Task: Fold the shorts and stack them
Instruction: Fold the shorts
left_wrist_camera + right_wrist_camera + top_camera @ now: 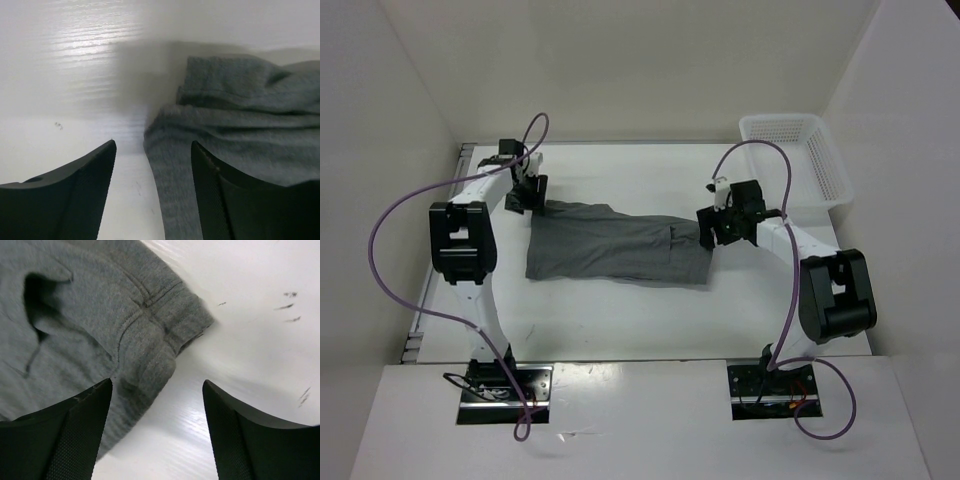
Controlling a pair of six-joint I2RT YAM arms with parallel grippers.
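Note:
The grey shorts (pixel 620 245) lie folded in a flat band across the middle of the table. My left gripper (pixel 525 195) hovers at their far left corner, jaws open. In the left wrist view a rumpled edge of the shorts (pixel 240 125) runs between the spread fingers of that gripper (pixel 153 150), ungripped. My right gripper (pixel 712 232) sits at the shorts' right end, also open. In the right wrist view the seamed hem of the shorts (pixel 90 315) lies by the left finger (pixel 75 435), and bare table shows between the jaws of this gripper (pixel 157 385).
A white mesh basket (pixel 795 155) stands at the back right of the table. White walls enclose the table on three sides. Purple cables loop above both arms.

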